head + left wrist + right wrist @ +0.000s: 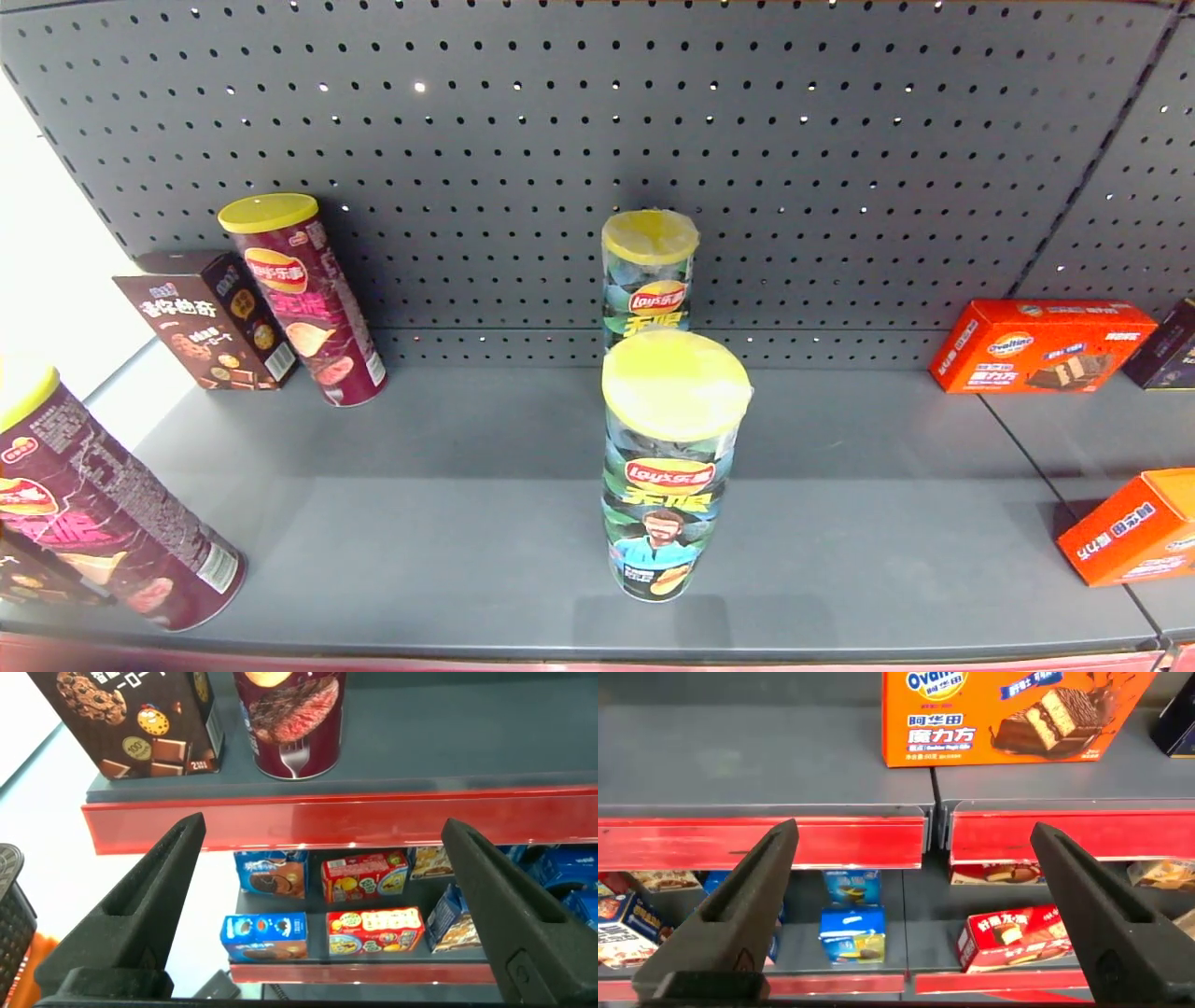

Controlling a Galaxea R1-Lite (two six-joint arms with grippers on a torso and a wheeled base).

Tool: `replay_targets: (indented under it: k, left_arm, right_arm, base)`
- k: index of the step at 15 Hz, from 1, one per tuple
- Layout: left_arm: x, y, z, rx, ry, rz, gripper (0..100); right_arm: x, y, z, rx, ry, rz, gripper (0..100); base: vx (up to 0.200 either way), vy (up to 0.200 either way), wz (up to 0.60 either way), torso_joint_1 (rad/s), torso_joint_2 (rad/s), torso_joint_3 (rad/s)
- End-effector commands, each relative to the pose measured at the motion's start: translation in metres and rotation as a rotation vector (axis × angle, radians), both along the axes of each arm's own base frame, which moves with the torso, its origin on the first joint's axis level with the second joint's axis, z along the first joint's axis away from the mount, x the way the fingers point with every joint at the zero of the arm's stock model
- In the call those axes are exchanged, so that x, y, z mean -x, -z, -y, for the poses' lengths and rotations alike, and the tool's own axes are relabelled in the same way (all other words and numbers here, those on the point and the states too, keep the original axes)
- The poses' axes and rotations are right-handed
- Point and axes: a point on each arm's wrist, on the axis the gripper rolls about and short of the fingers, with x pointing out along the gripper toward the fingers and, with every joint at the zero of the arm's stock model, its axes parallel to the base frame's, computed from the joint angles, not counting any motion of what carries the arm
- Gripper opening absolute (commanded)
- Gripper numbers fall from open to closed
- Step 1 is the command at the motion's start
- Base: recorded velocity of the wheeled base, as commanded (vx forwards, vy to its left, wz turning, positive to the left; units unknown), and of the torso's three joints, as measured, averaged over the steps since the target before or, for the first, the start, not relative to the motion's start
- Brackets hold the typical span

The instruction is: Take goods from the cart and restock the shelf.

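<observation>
Shelf (448,523) | 2 green cans (672,467) (649,271) upright | left hand (322,826), right hand (912,829) spread

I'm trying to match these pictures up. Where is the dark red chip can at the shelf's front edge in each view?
Head view: the dark red chip can is low on the left, at the shelf's front.
Left wrist view: it stands beside a cookie box, just behind the red shelf strip.
Right wrist view: not in it; an orange box stands there.
Shared landmark: the red shelf strip.
</observation>
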Motion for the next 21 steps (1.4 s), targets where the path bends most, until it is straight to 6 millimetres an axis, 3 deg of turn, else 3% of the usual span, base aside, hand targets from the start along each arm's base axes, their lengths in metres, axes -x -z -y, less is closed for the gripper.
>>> replay_targets:
  k: [1, 21]
  left_arm:
    - [-0.0001, -0.0001, -0.0001, 0.0, -0.004, -0.001, 100]
    - [-0.0005, -0.0005, 0.0003, 0.033, 0.01, 0.016, 100]
  right_arm:
    - [0.0, 0.0001, 0.0, 0.0, 0.0, -0.002, 100]
    - [-0.0001, 0.0003, -0.0002, 0.002, -0.011, -0.002, 100]
  base:
    - [0.0, 0.0, 0.0, 0.0, 0.0, 0.0]
    - [-0.02, 0.0, 0.0, 0.0, 0.0, 0.0]
